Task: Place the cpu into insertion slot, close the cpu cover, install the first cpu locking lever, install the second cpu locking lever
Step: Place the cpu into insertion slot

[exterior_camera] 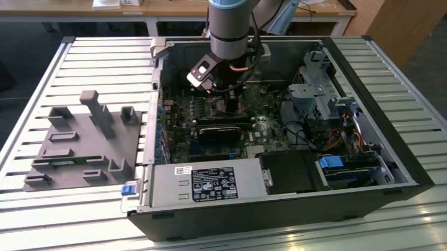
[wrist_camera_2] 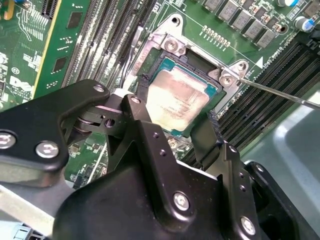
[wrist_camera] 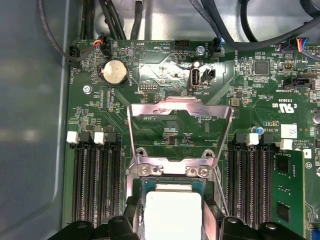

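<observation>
Here the black two-fingered gripper (wrist_camera_2: 177, 107) is open over the cpu (wrist_camera_2: 175, 97), a small flat square chip with a silvery-tan face, one finger on each side. Directly beneath lies the insertion slot (wrist_camera_2: 157, 47), a silver-rimmed square socket in the middle of the green circuit board (wrist_camera_2: 35, 45). Beyond it the cpu cover (wrist_camera: 175, 106), a thin silver windowed frame, stands swung open toward the board's battery edge.

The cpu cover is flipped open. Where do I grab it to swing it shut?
Take the cpu cover by its free end, the tabbed bar farthest from the hinge screws, pinching across the thin plate from above. The frame is hinged open away from the cpu, and its window leaves only narrow bars, so that far bar probably gives most leverage.
</observation>
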